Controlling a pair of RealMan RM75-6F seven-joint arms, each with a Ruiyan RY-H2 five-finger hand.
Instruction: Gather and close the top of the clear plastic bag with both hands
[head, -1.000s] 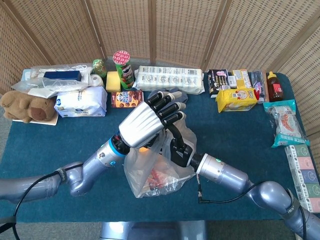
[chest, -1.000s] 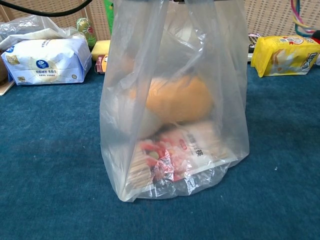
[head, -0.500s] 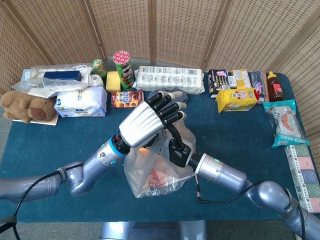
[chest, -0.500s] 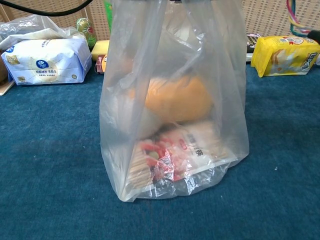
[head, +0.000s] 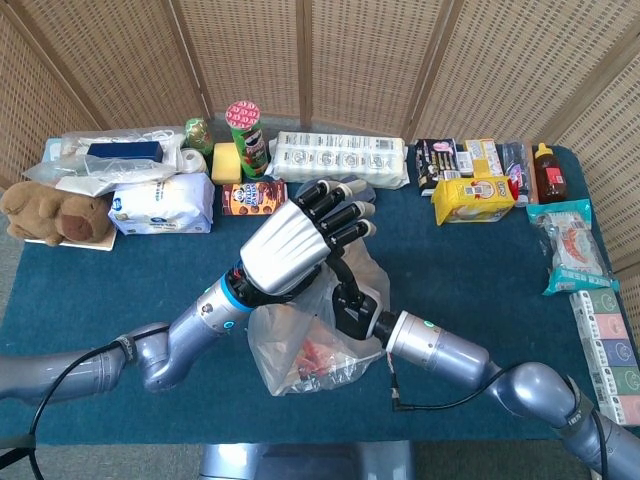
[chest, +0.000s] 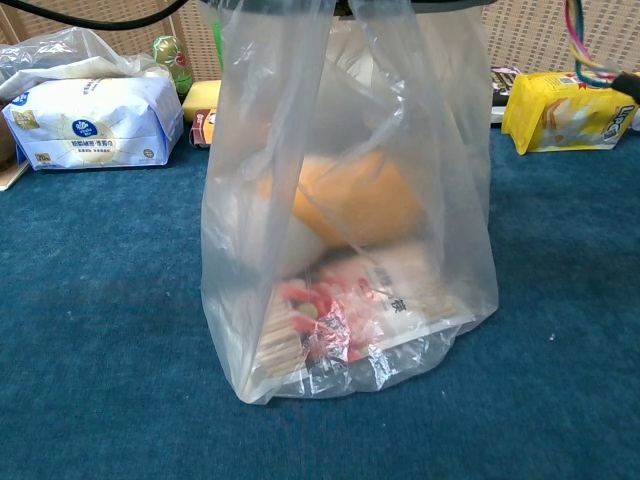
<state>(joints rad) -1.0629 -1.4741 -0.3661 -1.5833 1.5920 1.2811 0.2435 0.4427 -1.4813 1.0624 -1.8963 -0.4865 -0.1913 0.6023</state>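
Note:
The clear plastic bag (head: 300, 352) stands mid-table; the chest view shows it close up (chest: 240, 250), holding an orange bun (chest: 355, 200) above a red-and-white packet (chest: 350, 312). My left hand (head: 288, 252) sits over the bag's top, silver back up, fingers (head: 338, 212) curled toward the far side. My right hand (head: 352, 298) is just below and right of it, its dark fingers gripping the gathered plastic. The bag's upper edges run taut up to both hands. In the chest view the hands are cut off by the top edge.
Along the back stand a green crisp can (head: 245, 135), a long white pack (head: 340, 158), a tissue pack (head: 160, 205), a teddy bear (head: 50, 212) and a yellow packet (head: 472, 198). Boxes (head: 605, 340) line the right edge. A cable (head: 398, 385) hangs by my right forearm.
My right hand and forearm have slid slightly left, closer under the left hand. The bag's top has drawn in a little; the bun has tilted slightly.

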